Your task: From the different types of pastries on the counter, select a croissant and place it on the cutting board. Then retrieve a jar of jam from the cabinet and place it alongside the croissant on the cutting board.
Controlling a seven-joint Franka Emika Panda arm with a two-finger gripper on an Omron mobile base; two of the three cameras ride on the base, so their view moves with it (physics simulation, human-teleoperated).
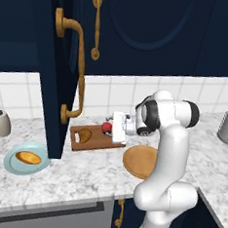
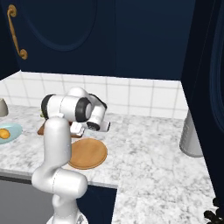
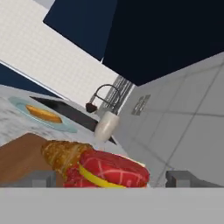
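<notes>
Hand view: jar of jam (image 3: 107,171) beside croissant (image 3: 63,154) on cutting board (image 3: 19,159), between wide-open fingers (image 3: 41,178). Left base view: bun (image 1: 28,157) on blue plate (image 1: 11,164).

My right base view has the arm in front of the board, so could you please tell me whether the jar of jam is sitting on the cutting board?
Observer: Yes. In the left base view the jar of jam stands on the cutting board.
Operator: Thank you. Where is the croissant?
Observer: The croissant lies on the same board, close beside the jar.
Operator: And is the hand gripping the jar?
Observer: No. The hand view shows the hand open, with a gap between each finger and the jar.
</notes>
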